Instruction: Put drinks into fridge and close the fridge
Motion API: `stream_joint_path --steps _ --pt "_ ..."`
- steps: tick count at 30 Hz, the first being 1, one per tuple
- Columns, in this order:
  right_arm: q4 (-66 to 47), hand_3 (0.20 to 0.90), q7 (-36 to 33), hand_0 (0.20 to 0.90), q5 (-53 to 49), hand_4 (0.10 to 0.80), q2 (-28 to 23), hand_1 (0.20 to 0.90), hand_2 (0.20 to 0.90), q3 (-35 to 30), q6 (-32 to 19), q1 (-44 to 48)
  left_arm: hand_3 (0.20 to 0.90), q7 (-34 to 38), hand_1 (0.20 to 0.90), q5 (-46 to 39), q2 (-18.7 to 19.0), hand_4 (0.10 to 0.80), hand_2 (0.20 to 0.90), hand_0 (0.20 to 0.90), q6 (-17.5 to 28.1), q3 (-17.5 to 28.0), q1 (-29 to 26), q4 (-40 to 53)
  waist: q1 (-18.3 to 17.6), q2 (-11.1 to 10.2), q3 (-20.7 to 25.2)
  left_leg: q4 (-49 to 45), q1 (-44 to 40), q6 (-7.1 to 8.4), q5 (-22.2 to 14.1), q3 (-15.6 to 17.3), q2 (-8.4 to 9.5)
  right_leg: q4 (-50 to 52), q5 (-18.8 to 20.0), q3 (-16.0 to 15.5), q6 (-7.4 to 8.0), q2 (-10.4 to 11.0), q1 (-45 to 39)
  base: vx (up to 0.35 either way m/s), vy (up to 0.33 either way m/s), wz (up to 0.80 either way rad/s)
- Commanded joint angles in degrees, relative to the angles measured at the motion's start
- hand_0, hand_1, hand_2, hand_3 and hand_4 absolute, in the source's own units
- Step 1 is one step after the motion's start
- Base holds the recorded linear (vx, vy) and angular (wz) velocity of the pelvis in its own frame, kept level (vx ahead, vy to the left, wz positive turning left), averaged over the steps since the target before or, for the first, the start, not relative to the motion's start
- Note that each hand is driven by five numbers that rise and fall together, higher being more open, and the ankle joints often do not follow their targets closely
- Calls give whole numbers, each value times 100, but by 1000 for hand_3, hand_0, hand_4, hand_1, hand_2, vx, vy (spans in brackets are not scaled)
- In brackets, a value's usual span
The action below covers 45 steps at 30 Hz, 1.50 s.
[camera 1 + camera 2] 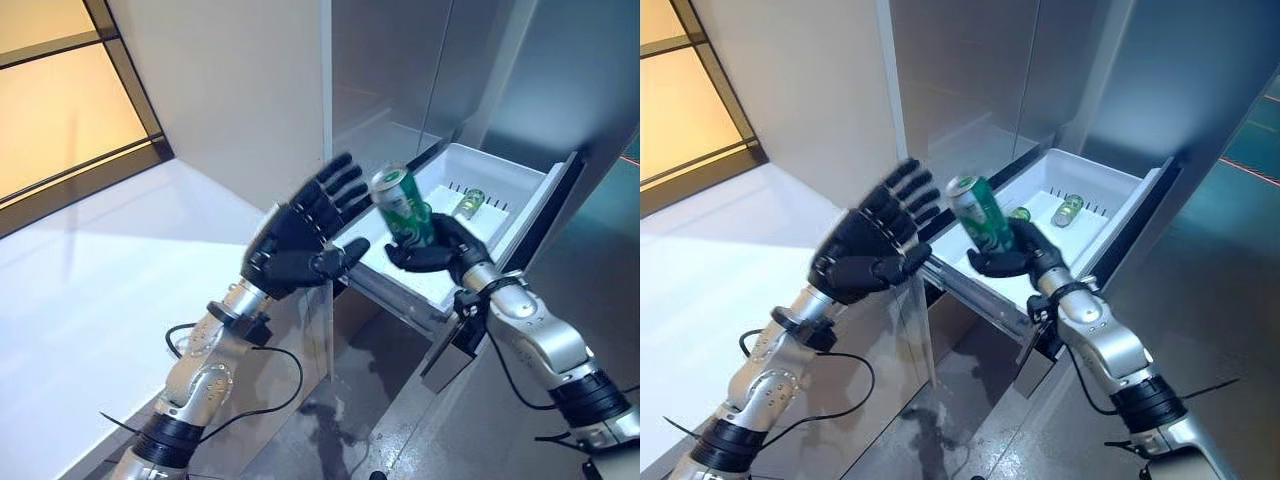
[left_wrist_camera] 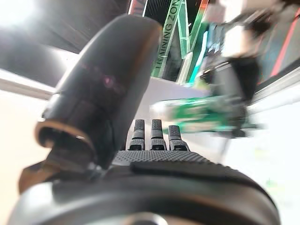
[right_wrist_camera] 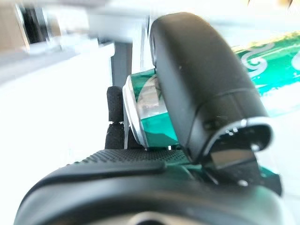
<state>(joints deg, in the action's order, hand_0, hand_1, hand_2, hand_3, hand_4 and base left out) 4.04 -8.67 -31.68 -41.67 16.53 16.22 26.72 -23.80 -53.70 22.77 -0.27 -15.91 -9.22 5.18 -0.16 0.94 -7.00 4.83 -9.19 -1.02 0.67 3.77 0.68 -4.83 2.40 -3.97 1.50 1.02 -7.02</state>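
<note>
Green can with pale swirls; white drawer; black robot hand.

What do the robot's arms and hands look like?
Both arms are shiny silver-grey metal with rounded joints and black ribbed bands lower down. Thin black cables loop beside each arm. The left hand and right hand are dark, almost black, with chunky segmented fingers and a bumpy, rubbery-looking palm. Silver rings sit at the wrists.
</note>
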Motion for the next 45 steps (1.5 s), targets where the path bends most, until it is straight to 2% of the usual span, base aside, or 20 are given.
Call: stream_joint_path --steps 1,6,10,15,17,21,23,24,27,32,34,38,45 --pt "229 200 -486 300 -96 100 -439 300 300 -895 -1261 2049 900 -590 900 -488 -86 800 900 900 -260 -468 12 87 169 -262 428 -320 81 -60 -503 -336 308 540 -542 -231 162 -44 28 28 12 13" --pt "2087 200 -435 300 -99 100 -1036 300 300 -485 -1397 2852 900 -893 900 -371 114 800 900 900 -527 -1179 567 -147 360 -289 368 -329 70 -30 -526 -415 310 558 -625 -362 163 -21 -59 60 15 21" --pt "3059 200 -325 300 215 100 -1158 300 300 -196 -1448 3144 900 -959 900 -195 296 800 900 900 -853 -1520 851 -232 491 -286 302 -366 126 -17 -493 -468 311 599 -635 -446 157 7 -52 69 4 14" --pt "3942 200 -235 300 725 100 -1123 300 300 166 -1438 3405 900 -950 900 289 426 800 900 900 -1023 -1978 1010 -745 611 -248 172 -419 240 -17 -448 -536 315 663 -637 -513 155 40 13 65 -11 20" --pt "4171 200 -166 300 855 100 -1085 300 300 234 -1370 3477 900 -943 900 739 444 800 900 900 -933 -2134 1020 -1158 644 -227 101 -461 331 -18 -434 -557 315 704 -638 -521 159 49 84 25 -40 15" --pt "4607 200 -56 300 1149 100 -1002 300 300 310 -1217 3617 900 -434 900 1785 396 800 900 900 -270 -2392 882 -2601 682 -188 -127 -570 643 -34 -385 -556 301 853 -637 -504 153 48 392 -51 -75 9" --pt "4794 200 14 300 1244 100 -976 300 300 342 -1129 3686 900 -43 900 2218 353 800 900 900 -66 -2297 761 -3334 683 -184 -304 -612 837 -48 -346 -533 287 909 -630 -465 131 29 579 -160 -101 4" --pt "4805 200 47 300 1259 100 -964 300 300 382 -969 3683 900 208 900 2584 332 800 900 900 82 -2125 714 -3915 690 -178 -450 -651 973 -57 -311 -522 276 959 -617 -445 103 8 710 -129 -96 16" --pt "4864 200 85 300 1353 100 -916 300 300 406 -736 3614 900 610 900 3297 205 800 900 900 418 -1648 634 -4841 705 -138 -683 -743 1156 -71 -269 -502 264 1059 -613 -452 42 -21 886 -83 -65 11" --pt "4917 200 193 300 1651 100 -884 300 300 408 -304 3434 900 1176 900 3812 101 800 900 900 202 -911 421 -5626 751 -68 -969 -859 1367 -68 -230 -493 269 1140 -607 -526 -24 -31 1049 -58 -40 6" --pt "4955 200 288 300 1833 100 -911 300 300 414 -181 3386 900 1306 900 4034 113 800 900 900 49 -679 342 -5859 765 -32 -1078 -892 1440 -60 -216 -496 270 1177 -606 -560 -34 -22 1113 -55 -25 6" --pt "5045 200 636 300 2353 100 -1037 300 300 566 5 3383 900 1366 900 4236 166 800 900 900 -114 -514 372 -5954 784 23 -1192 -934 1514 -44 -198 -488 273 1229 -609 -611 -48 -5 1190 -18 -8 2" --pt "5259 200 1195 300 2724 100 -1192 300 300 659 175 3374 900 1217 900 4141 202 800 900 900 -9 -365 532 -5697 829 93 -1323 -1050 1591 -27 -213 -483 292 1340 -630 -657 -60 37 1268 0 0 0"
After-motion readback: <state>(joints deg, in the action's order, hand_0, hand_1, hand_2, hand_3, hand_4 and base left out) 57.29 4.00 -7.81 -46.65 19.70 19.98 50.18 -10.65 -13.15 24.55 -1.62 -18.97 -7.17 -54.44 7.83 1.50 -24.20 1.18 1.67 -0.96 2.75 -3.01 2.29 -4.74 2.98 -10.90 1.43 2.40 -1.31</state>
